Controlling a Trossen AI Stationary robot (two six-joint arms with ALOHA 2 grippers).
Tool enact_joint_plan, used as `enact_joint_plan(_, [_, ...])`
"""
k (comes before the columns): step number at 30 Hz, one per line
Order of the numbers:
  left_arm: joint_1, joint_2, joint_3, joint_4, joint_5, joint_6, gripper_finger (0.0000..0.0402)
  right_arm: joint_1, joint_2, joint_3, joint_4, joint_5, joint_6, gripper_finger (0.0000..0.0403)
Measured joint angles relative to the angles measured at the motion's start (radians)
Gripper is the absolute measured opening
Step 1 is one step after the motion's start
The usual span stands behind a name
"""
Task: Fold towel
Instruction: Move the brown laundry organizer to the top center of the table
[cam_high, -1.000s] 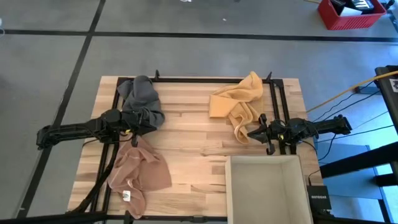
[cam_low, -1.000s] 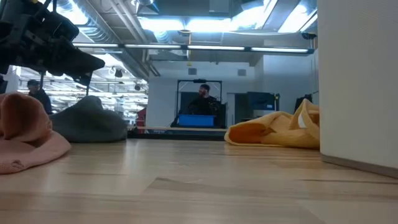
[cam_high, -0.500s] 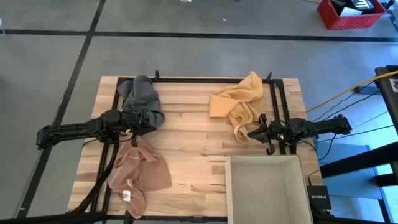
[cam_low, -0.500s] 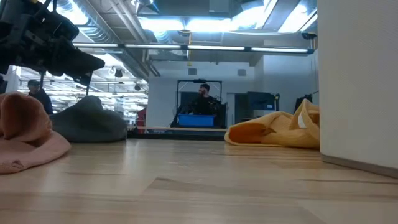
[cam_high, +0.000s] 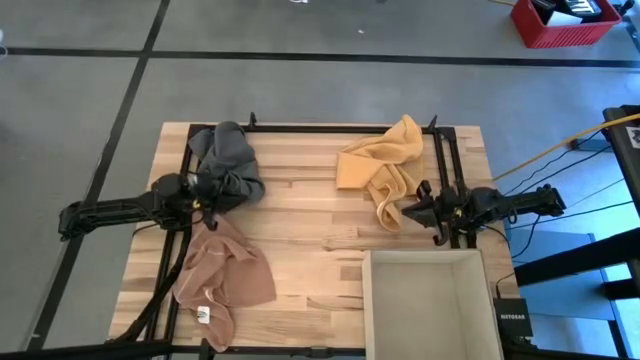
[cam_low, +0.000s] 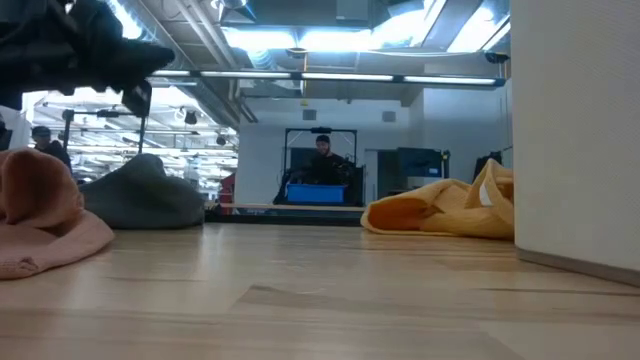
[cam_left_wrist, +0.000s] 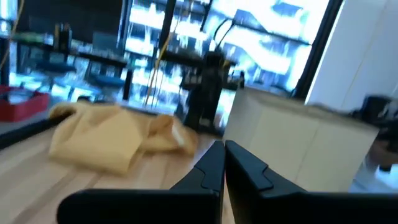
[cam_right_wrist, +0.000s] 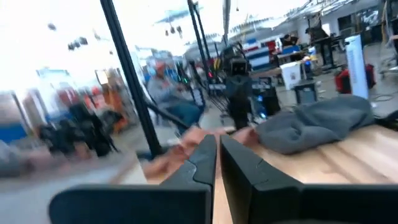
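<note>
Three crumpled towels lie on the wooden table. The grey towel (cam_high: 228, 158) is at the far left, the yellow towel (cam_high: 380, 165) at the far right, and the pink towel (cam_high: 222, 275) at the near left. My left gripper (cam_high: 215, 195) hangs shut above the table between the grey and pink towels and shows high up in the low view (cam_low: 140, 60). My right gripper (cam_high: 405, 212) is shut just beside the yellow towel's near end. The left wrist view looks past its shut gripper (cam_left_wrist: 222, 148) at the yellow towel (cam_left_wrist: 112, 134). The right wrist view looks past its gripper (cam_right_wrist: 217, 140) at the grey towel (cam_right_wrist: 323, 124).
An open beige box (cam_high: 430, 300) stands at the table's near right corner, close to my right gripper, and fills the right side of the low view (cam_low: 580, 130). Bare wood (cam_high: 310, 200) lies between the towels. A person sits in the room beyond the table (cam_low: 322, 160).
My left gripper has risen, staying shut. The towels have not moved.
</note>
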Motion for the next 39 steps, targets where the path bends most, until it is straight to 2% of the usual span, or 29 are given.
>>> enact_joint_plan(6, [0.000, 0.046, 0.023, 0.160, -0.031, 0.038, 0.0005, 0.000, 0.000, 0.000, 0.036, 0.089, 0.008, 0.0026])
enact_joint_plan(10, [-0.036, 0.190, 0.139, 0.157, -0.031, 0.081, 0.0005, 0.000, 0.000, 0.000, 0.036, 0.125, 0.008, 0.0026])
enact_joint_plan(16, [-0.132, 0.513, 0.408, 0.125, -0.024, 0.243, 0.0005, 0.000, 0.000, 0.000, 0.038, 0.159, 0.003, 0.0026])
enact_joint_plan(22, [-0.234, 0.831, 0.691, 0.051, -0.023, 0.389, 0.0005, 0.000, 0.000, 0.000, 0.038, 0.144, 0.002, 0.0026])
enact_joint_plan(25, [-0.276, 0.977, 0.816, 0.054, -0.030, 0.382, 0.0005, 0.000, 0.000, 0.000, 0.038, 0.144, 0.002, 0.0026])
enact_joint_plan(29, [-0.321, 1.165, 0.977, 0.029, -0.089, 0.322, 0.0005, 0.000, 0.000, 0.001, 0.038, 0.144, 0.002, 0.0026])
enact_joint_plan(36, [-0.388, 1.478, 1.301, -0.154, -0.191, 0.215, 0.0005, 0.000, 0.000, 0.001, 0.037, 0.143, 0.028, 0.0026])
enact_joint_plan(39, [-0.421, 1.593, 1.472, -0.284, -0.232, 0.202, 0.0002, 0.000, 0.000, 0.001, 0.032, 0.123, 0.034, 0.0026])
